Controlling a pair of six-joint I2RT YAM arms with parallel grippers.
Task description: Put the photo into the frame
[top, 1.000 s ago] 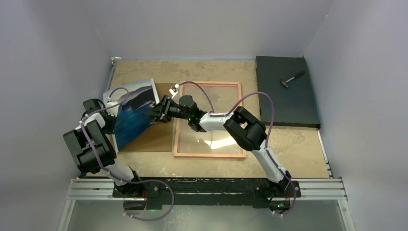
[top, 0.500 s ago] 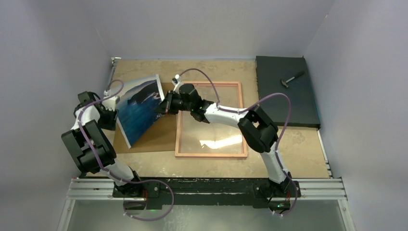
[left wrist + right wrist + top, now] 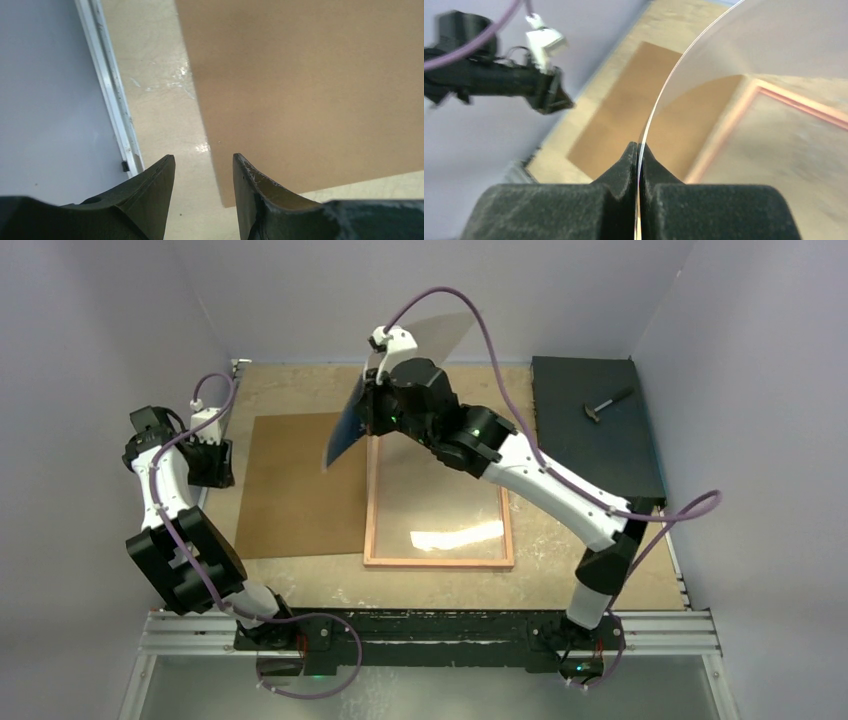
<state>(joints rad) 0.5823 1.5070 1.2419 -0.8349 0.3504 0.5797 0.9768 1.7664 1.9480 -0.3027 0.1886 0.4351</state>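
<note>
The right gripper (image 3: 638,146) pinches the photo (image 3: 346,433) by its edge, tilted high over the frame (image 3: 438,562)'s far-left corner. Next the photo needs laying flat inside the rim. The left gripper (image 3: 202,164) hangs slightly open and empty.

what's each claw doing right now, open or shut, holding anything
Left claw: open, empty, over a corner of the flat brown backing board.
Right claw: closed on the edge of the thin dark-blue photo print, held in the air.

1. The top view is evenly lit; glare is seen on the frame (image 3: 440,562) at 6 o'clock.
2. The right wrist view is blurred in the background.
3. Small glints are shown on the table (image 3: 150,75).
</note>
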